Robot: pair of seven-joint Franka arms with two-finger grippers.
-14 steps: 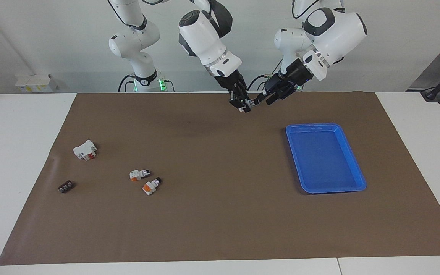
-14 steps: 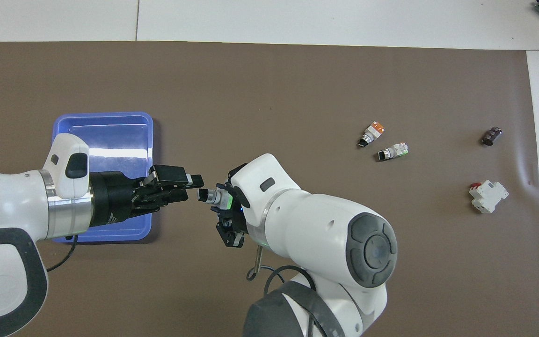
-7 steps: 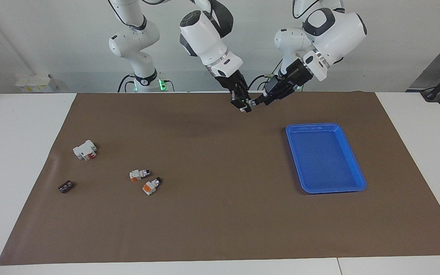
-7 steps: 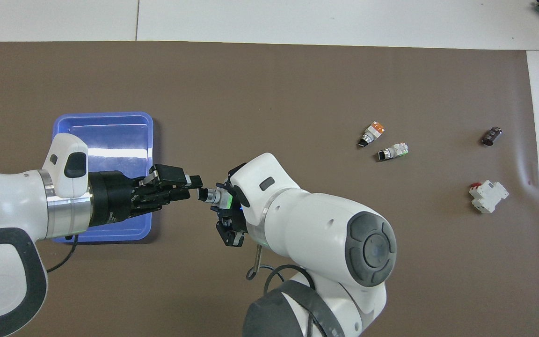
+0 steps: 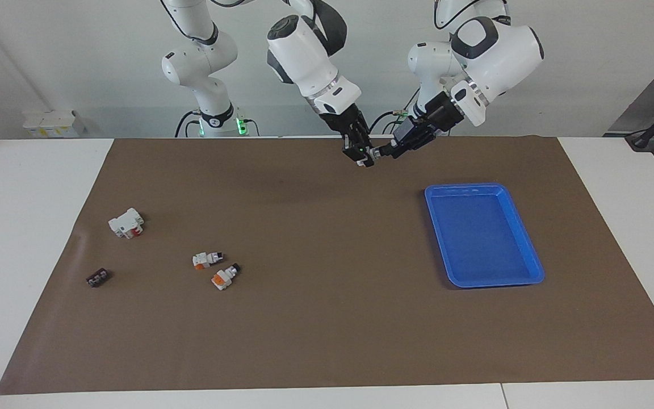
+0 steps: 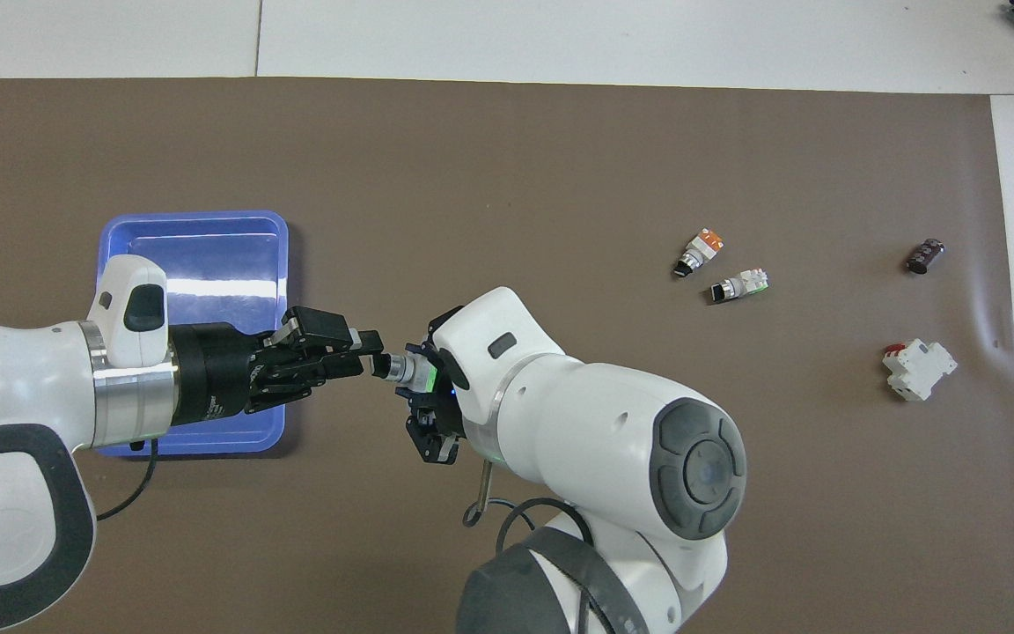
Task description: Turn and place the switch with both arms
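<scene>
the blue tray [image 5: 523, 238] lies on the brown mat [image 5: 327, 318] toward the left arm's end of the table, and nothing shows inside it; the overhead view has the left arm's wrist covering much of the tray.

the switch [image 6: 403, 372] is up in the air over the mat, near the robots' edge, between the two grippers. it is a tiny pale piece with a silvery collar, a black knob pointing toward the left gripper, and a green patch on its side.

the right gripper [image 5: 365, 157] hangs steeply down from its arm and its fingers are closed tight on the body of the switch. the left gripper [image 6: 370, 364] reaches in at a slant from the tray's side, its tips at the black knob; whether they are pressing the knob or just around it cannot be told.

the green patch and collar show only from overhead; in the facing view the switch is a small pale speck between the black fingers.

toward the right arm's end of the table lie two small switches with orange blocks [image 5: 214, 270], close together, a larger white block with a red part [image 5: 126, 222] and a small dark part [image 5: 97, 278].
</scene>
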